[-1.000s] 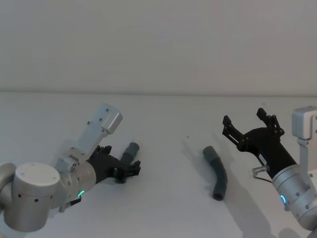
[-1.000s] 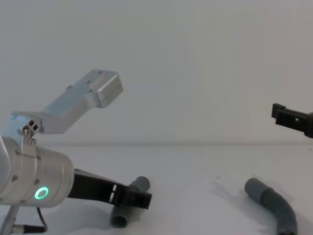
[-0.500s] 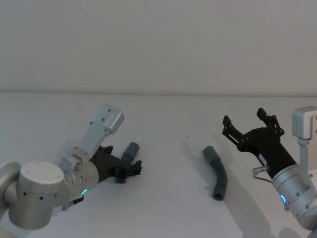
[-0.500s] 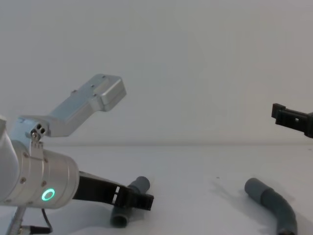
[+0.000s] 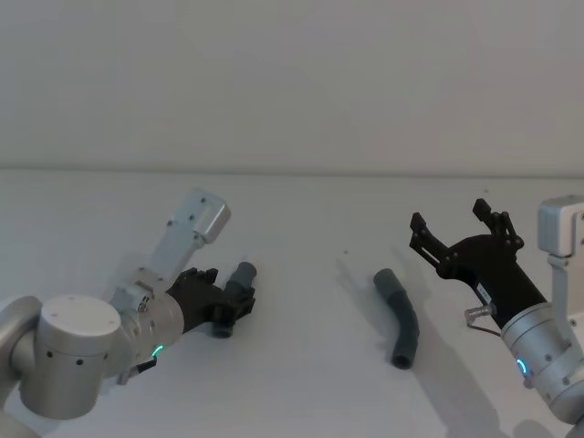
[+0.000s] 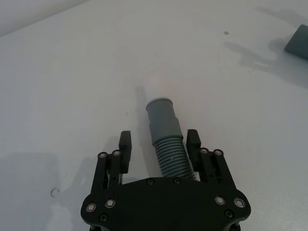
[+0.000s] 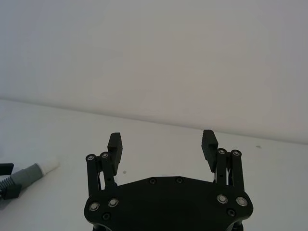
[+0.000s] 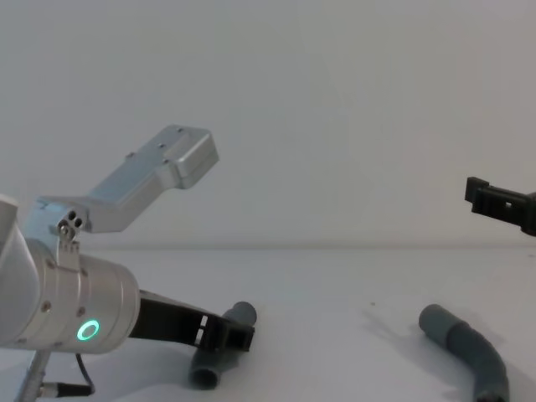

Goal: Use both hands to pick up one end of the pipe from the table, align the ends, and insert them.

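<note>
The left gripper [image 5: 232, 306] is seen low over the white worktop [image 5: 310, 392], on the robot's left. Its jaws are set narrowly astride the ribbed body of the left pipe piece [image 6: 166, 144]. One pad [image 6: 193, 140] is pressed close against the ribs, and a gap is left at the other pad. The piece is lying on the worktop, its smooth cuff [image 6: 161, 113] and white collar [image 6: 155, 90] pointed away from the jaws. The right pipe piece [image 5: 402, 317] is lying apart, right of centre, untouched. The right gripper [image 5: 451, 219] is held above the worktop just beyond that piece, jaws spread wide, nothing between them.
</note>
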Tool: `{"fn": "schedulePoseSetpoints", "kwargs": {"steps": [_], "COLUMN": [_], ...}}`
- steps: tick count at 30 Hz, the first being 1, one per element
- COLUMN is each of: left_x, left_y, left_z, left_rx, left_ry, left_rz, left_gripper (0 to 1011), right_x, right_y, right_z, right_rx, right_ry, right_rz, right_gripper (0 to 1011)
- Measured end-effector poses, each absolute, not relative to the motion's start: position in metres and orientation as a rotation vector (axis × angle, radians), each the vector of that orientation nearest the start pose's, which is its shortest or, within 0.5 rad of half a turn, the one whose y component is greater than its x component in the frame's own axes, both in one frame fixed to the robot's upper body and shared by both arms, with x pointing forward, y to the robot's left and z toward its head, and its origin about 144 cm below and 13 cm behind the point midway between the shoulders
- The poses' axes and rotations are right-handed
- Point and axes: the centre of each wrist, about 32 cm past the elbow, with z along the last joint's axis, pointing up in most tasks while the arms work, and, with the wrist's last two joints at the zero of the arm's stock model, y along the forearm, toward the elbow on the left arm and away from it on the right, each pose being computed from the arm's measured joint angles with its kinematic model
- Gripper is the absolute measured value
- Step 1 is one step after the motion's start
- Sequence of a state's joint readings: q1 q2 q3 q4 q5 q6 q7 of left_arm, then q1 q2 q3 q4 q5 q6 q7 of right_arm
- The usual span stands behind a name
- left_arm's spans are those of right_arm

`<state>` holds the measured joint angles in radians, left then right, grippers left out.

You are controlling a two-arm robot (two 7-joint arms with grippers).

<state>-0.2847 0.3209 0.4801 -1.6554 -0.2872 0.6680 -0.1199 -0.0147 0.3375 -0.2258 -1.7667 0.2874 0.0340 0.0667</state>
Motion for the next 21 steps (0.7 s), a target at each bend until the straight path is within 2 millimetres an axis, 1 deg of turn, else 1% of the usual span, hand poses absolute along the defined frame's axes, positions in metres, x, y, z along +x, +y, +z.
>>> {"fn": "schedulePoseSetpoints", "kwargs": {"steps": [1,2,4,7,11,21], "left_x": [0.4961,0.4962,0.4963,0.4965,0.4967,0.4970], "left_y": [0.1702,0.1702,0.1701,0.1700,0.1699,0.1698], "left_z": [1.2228,1.2228,1.2227,1.2227,1.2226,1.2225], "left_rx": [0.484,0.484,0.484,0.483,0.483,0.483], "left_ry": [0.180,0.180,0.179,0.179,0.179,0.178], "left_rz": [0.994,0.994,0.994,0.995,0.995,0.996], "left_gripper": [661,643,563,500,353,340], "right_x": [0.4433,0.4433,0.4433,0.4433,0.4433,0.4433], "right_y": [-0.2371,-0.2371,-0.2371,-0.2371,-0.2371,-0.2371], "right_z": [1.1887,1.1887,1.1887,1.1887,1.1887,1.1887], "right_rx": [0.026,0.026,0.026,0.026,0.026,0.026], "right_ry": [-0.075,-0.075,-0.075,-0.075,-0.075,-0.075], "right_rz": [-1.229,-1.229,-1.229,-1.229,-1.229,-1.229], "right_gripper": [1000,1000,1001,1000,1000,1000]}}
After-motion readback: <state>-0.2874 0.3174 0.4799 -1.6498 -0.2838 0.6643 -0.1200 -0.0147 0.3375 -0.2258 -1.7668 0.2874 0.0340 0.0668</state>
